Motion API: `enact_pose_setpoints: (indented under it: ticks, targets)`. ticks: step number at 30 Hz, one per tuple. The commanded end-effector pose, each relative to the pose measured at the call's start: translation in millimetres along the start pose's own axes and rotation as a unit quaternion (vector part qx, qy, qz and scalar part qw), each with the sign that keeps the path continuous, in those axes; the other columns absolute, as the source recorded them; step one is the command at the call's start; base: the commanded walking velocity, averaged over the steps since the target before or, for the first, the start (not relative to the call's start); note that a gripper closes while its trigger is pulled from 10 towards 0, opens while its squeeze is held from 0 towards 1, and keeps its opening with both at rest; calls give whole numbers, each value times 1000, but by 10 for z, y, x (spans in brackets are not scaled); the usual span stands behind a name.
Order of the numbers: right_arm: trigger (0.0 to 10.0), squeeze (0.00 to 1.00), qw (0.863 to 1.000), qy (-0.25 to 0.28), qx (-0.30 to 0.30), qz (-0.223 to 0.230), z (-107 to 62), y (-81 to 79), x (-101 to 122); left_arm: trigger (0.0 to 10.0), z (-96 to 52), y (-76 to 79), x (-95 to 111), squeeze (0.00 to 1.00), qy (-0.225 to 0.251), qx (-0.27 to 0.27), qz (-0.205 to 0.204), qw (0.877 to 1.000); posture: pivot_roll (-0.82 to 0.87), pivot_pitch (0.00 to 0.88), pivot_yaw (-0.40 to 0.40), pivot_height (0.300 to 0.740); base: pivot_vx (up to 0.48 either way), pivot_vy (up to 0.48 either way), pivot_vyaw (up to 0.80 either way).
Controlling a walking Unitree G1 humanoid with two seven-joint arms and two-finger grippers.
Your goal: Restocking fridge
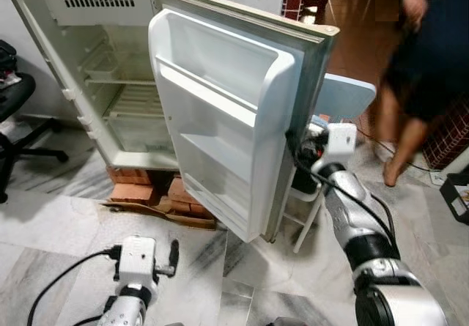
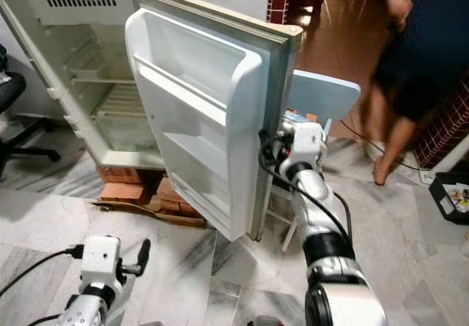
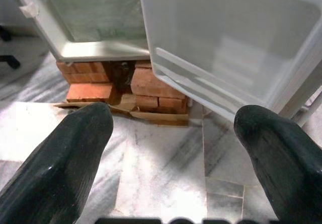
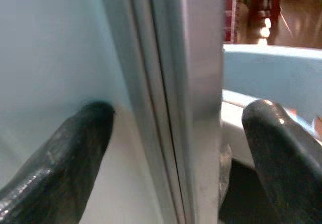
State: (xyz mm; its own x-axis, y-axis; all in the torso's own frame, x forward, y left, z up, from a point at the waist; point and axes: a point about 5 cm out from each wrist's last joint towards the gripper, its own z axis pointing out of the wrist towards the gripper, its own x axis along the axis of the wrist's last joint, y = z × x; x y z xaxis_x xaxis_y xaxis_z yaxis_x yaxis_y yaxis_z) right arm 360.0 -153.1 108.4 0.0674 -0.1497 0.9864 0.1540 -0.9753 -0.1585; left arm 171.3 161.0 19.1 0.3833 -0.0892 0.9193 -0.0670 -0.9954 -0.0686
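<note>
A small white fridge (image 1: pixel 110 84) stands on a stack of red bricks (image 1: pixel 157 192) over a marble-tiled floor (image 1: pixel 66 231). Its cabinet is open, with wire shelves and a clear drawer visible inside. The fridge door (image 1: pixel 220 113) is swung wide toward the robot, its inner white shelves facing the camera.

The right gripper (image 4: pixel 171 148) is at the outer free edge of the fridge door, about halfway up. Its two black fingers (image 4: pixel 55 158) are spread wide, one on the inner white face of the door and the other past the outer metal side, so the door edge sits between them. The fingers straddle the edge without closing on it; whether either pad touches the door cannot be told.

The left gripper (image 3: pixel 171 153) hangs low in front of the fridge, above the floor and short of the bricks. Its fingers (image 3: pixel 60 153) are wide apart and hold nothing.

Behind the fridge door stands a pale blue plastic chair (image 1: pixel 344 95). Beyond the chair, to the right of the fridge, a person (image 1: pixel 418 62) in dark clothes stands barefoot, blurred. To the left of the fridge is a black office chair (image 1: pixel 18 121).
</note>
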Motion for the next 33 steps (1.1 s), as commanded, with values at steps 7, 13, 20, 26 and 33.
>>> enact_pose_setpoints:
  ticks: [7,13,20,26,33]
  targets:
    - [10000,0,970,36,196,141,104,-546,231,10000,39,-28,17,0,0,-3,14,1000,48,46,3,740,0,0,0]
    - [10000,0,832,41,483,271,-479,-834,514,10000,86,-66,-31,0,-6,-7,20,1000,32,48,13,740,0,0,0]
    - [10000,0,863,-73,464,186,-720,-543,-56,10000,160,-62,-9,0,-4,-13,30,999,18,46,24,740,0,0,0]
    - [10000,0,899,-132,394,138,-832,-396,-320,10000,215,-71,87,0,21,-8,36,999,13,51,26,740,0,0,0]
    - [10000,0,972,-76,213,60,-658,-253,-374,10000,237,-181,350,0,84,51,7,995,22,42,18,740,0,0,0]
